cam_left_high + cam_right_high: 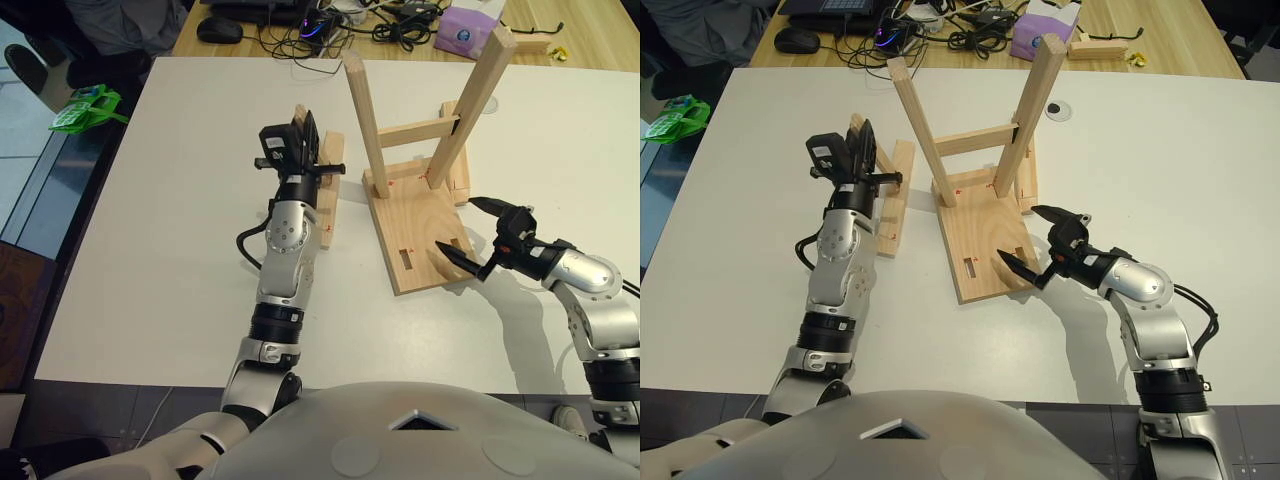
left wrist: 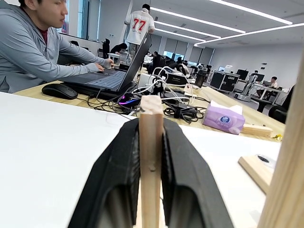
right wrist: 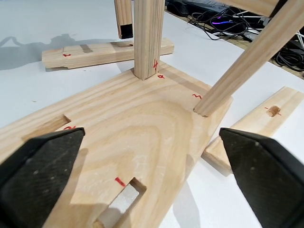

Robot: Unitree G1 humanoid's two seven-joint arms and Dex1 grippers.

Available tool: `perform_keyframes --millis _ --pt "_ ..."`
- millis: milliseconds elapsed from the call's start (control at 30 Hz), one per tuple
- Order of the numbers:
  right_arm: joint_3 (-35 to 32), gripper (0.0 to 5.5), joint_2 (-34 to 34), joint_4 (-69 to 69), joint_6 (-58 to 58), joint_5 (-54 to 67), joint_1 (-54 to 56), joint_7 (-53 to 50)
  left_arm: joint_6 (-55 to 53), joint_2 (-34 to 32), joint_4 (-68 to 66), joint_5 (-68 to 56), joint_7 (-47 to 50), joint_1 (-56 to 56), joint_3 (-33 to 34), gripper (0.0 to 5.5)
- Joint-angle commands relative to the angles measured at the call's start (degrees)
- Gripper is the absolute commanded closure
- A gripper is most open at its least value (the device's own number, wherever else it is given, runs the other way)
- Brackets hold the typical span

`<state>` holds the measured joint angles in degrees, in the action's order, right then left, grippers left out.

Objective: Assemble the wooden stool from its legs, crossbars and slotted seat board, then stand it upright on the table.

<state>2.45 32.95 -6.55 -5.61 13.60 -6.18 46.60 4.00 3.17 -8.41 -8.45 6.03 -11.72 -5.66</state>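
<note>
Left eye view: board (image 1: 410, 225) flat on tabletop (image 1: 170, 260), two legs (image 1: 366, 120) fitted. Left gripper (image 1: 308, 135) jaws clamping wood piece (image 2: 151, 156); right gripper (image 1: 455, 223) jaws wide at board edge.

This is an open-plan office or lab. A wooden desk (image 1: 590, 25) holds a laptop (image 2: 107, 78), a mouse (image 2: 59, 90) and tangled cables (image 2: 159, 92). Long light strips (image 2: 213, 12) cross the ceiling of a big shared room.

pale smooth bare wood seat board (image 1: 410, 215) and legs (image 1: 364, 120); matt white table (image 1: 150, 250); matt black plastic fingers (image 2: 114, 180)
</note>
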Motion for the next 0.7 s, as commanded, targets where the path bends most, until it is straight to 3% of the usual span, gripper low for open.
perform_keyframes --millis 33,467,700 --pt "-0.1 0.10 0.2 -0.1 0.4 -0.6 0.8 -0.1 1.0 2.3 -4.0 1.5 0.0 -1.3 0.2 5.09" --pt "-0.2 0.10 0.6 0.7 0.7 -0.8 1.3 0.5 3.9 -3.0 -7.7 15.2 0.7 2.0 -4.1 5.09" --pt "-0.6 0.10 0.4 0.7 0.7 -0.8 1.1 0.3 -0.9 -4.1 -8.8 11.3 -4.3 7.2 -1.4 5.09"
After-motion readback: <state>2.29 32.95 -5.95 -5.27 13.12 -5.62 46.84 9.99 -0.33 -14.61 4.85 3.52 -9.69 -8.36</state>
